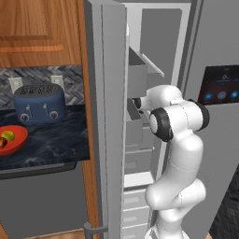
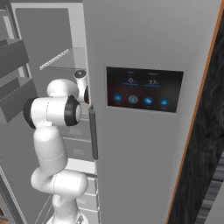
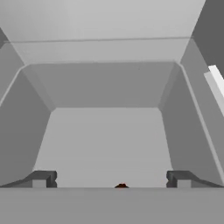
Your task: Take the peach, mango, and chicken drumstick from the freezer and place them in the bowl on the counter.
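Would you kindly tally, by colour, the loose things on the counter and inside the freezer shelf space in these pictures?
Blue: 1, the toaster.
Red-orange: 1, the bowl.
Green-yellow: 1, the mango in the bowl.
Reddish-brown: 2, one in the bowl beside the mango and a speck low in the hand view, too small to identify.
Total: 5.

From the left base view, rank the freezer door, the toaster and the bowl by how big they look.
1. Freezer door, by far the largest; it runs the full height of the picture.
2. Toaster.
3. Bowl, smallest as seen, but the picture's left edge cuts it off, so its rank against the toaster is unsure.
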